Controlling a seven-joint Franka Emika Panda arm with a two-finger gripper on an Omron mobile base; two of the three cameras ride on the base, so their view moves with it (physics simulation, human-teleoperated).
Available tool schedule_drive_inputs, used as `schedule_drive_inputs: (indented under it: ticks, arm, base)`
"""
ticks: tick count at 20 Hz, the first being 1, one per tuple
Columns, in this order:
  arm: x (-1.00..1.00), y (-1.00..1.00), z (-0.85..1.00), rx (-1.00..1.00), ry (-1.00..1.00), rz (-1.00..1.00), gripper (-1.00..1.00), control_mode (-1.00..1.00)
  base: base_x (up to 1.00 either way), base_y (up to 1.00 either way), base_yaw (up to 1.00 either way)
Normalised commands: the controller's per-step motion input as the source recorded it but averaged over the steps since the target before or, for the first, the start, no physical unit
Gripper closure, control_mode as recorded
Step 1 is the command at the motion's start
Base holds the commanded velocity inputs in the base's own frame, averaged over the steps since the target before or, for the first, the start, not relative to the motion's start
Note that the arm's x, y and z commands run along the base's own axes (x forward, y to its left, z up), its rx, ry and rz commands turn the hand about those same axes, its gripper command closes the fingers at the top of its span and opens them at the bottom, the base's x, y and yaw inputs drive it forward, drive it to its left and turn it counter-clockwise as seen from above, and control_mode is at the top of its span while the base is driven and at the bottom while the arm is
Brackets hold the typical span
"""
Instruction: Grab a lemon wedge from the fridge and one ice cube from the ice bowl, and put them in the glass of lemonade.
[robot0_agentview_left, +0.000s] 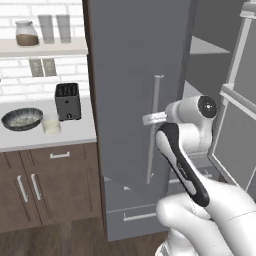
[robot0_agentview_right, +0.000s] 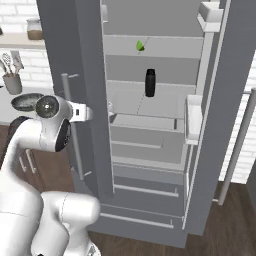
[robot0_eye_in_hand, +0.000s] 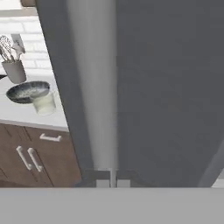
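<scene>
On a pale counter (robot0_agentview_left: 30, 142) the blue-rimmed ice bowl (robot0_agentview_left: 22, 119) touches the lemonade glass (robot0_agentview_left: 51, 124), while the closed claw (robot0_eye_in_hand: 112, 180) sits at the grey fridge's (robot0_agentview_right: 150, 125) left door, the yellow-green lemon wedge (robot0_agentview_right: 140, 46) shelved inside.

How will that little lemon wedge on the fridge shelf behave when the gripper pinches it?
The lemon wedge looks tiny beside the dark bottle one shelf down, so it is probably very light. Its tapered shape may let it squirt out of a pinch. Lying loose on the smooth fridge shelf, it would likely slide if nudged.
</scene>
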Motion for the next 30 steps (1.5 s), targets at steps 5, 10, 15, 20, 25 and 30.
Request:
schedule_drive_inputs:
  ticks: [5,10,15,20,25,30]
  arm:
    - [-1.0,-0.09,0.58,0.0,0.0,0.0,1.0,-1.0]
    - [-0.93,-0.34,0.72,0.0,0.0,-0.08,1.0,-1.0]
    - [-0.33,-0.62,0.69,0.03,0.0,-0.13,1.0,-1.0]
    - [0.36,-0.84,0.26,0.26,0.07,-0.07,1.0,-1.0]
    - [0.69,-0.29,-0.14,0.43,0.13,0.08,1.0,-1.0]
    - [0.72,0.43,-0.26,0.33,0.16,0.29,1.0,-1.0]
  base:
    - [0.0,0.0,0.0]
    - [0.0,0.0,0.0]
    - [0.0,0.0,0.0]
    - [0.0,0.0,0.0]
    - [0.0,0.0,0.0]
    - [0.0,0.0,0.0]
